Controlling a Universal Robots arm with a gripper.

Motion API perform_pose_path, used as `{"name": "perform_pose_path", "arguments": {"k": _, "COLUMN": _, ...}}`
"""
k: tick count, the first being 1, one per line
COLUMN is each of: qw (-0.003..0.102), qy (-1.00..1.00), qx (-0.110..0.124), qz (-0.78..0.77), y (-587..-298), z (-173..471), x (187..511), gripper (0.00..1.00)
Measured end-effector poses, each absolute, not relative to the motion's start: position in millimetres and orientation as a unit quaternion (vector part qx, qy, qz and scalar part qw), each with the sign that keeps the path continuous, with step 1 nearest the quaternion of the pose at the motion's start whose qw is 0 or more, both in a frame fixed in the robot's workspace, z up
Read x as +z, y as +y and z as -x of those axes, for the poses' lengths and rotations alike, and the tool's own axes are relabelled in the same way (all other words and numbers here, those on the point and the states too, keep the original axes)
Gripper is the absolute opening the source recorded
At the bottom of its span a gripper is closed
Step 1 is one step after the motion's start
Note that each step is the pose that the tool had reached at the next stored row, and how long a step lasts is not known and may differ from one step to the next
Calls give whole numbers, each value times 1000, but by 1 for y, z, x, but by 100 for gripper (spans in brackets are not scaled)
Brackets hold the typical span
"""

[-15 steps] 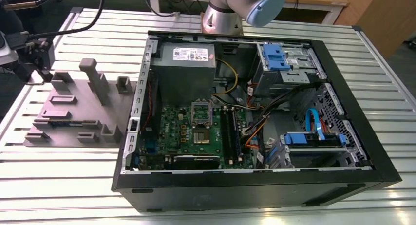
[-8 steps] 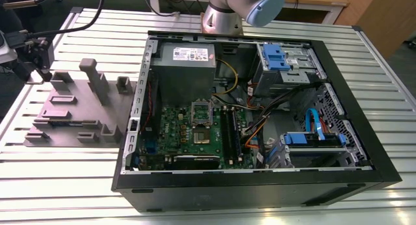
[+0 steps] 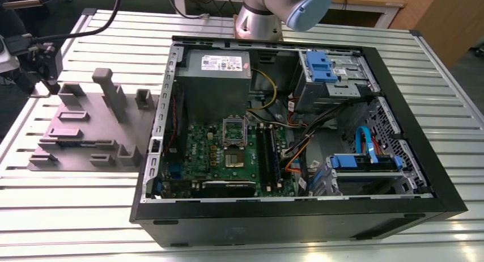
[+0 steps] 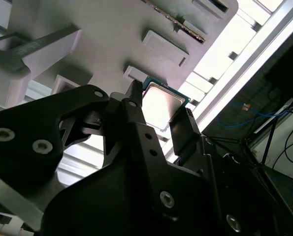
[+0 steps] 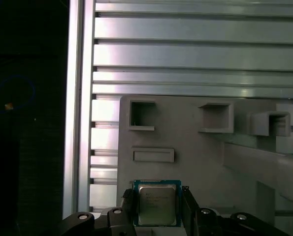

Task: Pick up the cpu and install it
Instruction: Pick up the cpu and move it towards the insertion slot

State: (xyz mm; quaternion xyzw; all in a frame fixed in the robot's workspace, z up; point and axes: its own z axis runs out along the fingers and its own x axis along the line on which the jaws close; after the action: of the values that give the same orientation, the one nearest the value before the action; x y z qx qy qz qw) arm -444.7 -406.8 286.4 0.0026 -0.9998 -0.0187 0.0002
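- We see the cpu between the fingers of the gripper, at one edge of a grey moulded fixture. The jaws are drawn in to its width, one finger against each opposite side.
- Raised blocks and hollow square pockets stand around it on the fixture.
- In the exterior view the fixture sits on the ribbed aluminium table, just beside the open black computer case, on the exterior view's left.
- The cpu has a dull silver lid with a green rim.
- The black fingers cover its flanks, and we cannot tell whether it rests on the fixture.
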Motion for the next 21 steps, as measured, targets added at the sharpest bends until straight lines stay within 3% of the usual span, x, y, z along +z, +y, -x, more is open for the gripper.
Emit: {"name": "perform_pose_path", "arguments": {"k": 21, "qw": 0, "qy": -1000, "qx": -19, "qz": -3, "y": -407, "z": 445, "x": 292, "gripper": 47}}
